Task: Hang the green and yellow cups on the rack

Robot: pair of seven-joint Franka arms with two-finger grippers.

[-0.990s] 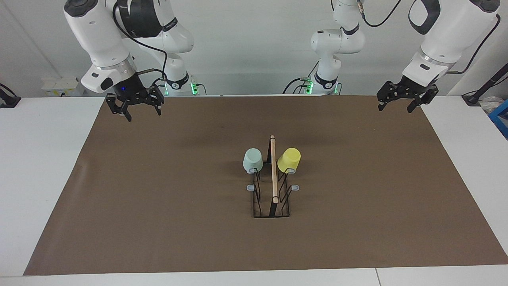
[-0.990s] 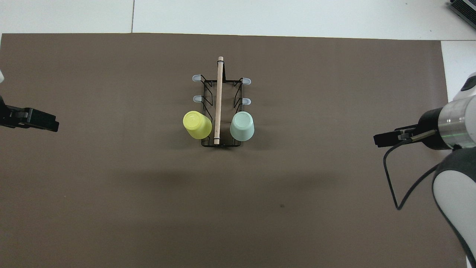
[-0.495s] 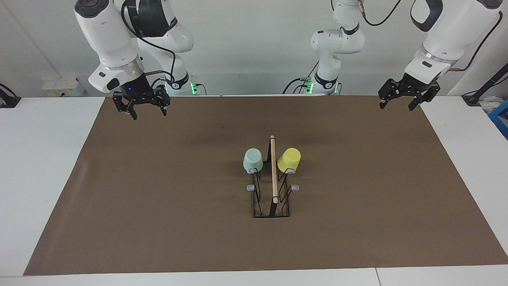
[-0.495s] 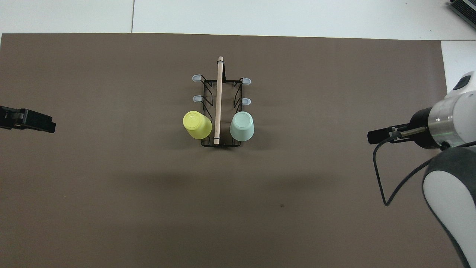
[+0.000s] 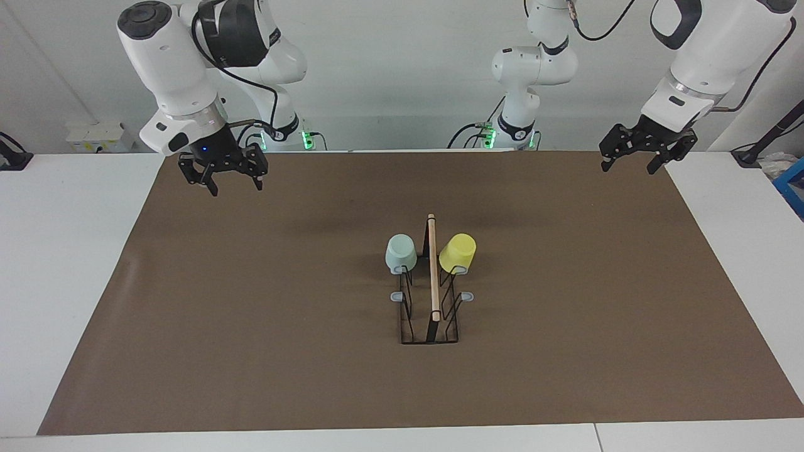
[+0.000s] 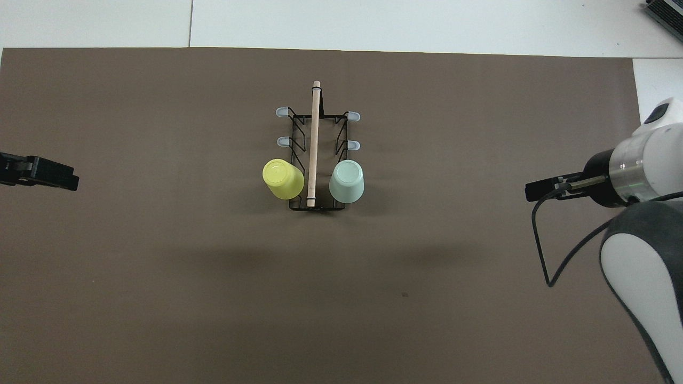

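Rack [image 5: 431,295] is standing on the brown mat [image 5: 251,314] near the middle of the bench [image 5: 63,251], its wooden rod handle [image 5: 432,267] running along the top, pointing from the robots' end toward the far end.

Green cup [image 5: 400,253] is hanging mouth-down on a prong at the rack's robot-near end, on the side toward the right arm's end of the bench. Yellow cup [image 5: 458,252] is hanging mouth-down on the matching prong on the side toward the left arm's end, tilting slightly outward. The handle is running between the two cups; in the overhead view each cup [image 6: 347,181] [image 6: 283,179] is sitting just beside the rod [image 6: 314,144].

Four grey-tipped prongs are showing bare in the overhead view, farther from the robots than the cups; one such tip [image 6: 281,112] is sitting at the rack's far corner.

Right gripper [image 5: 232,182] is hanging in the air over the mat's corner at the right arm's end, well apart from the rack. Its fingers are wide apart, just starting to close, and holding nothing.

Left gripper [image 5: 630,166] is hanging over the mat's corner at the left arm's end, likewise well apart from the rack. Its fingers are standing wide apart, with nothing between them.

In the overhead view the tip of the left gripper [image 6: 40,172] and the right gripper [image 6: 544,188] with part of its arm are showing, at the mat's two side edges.
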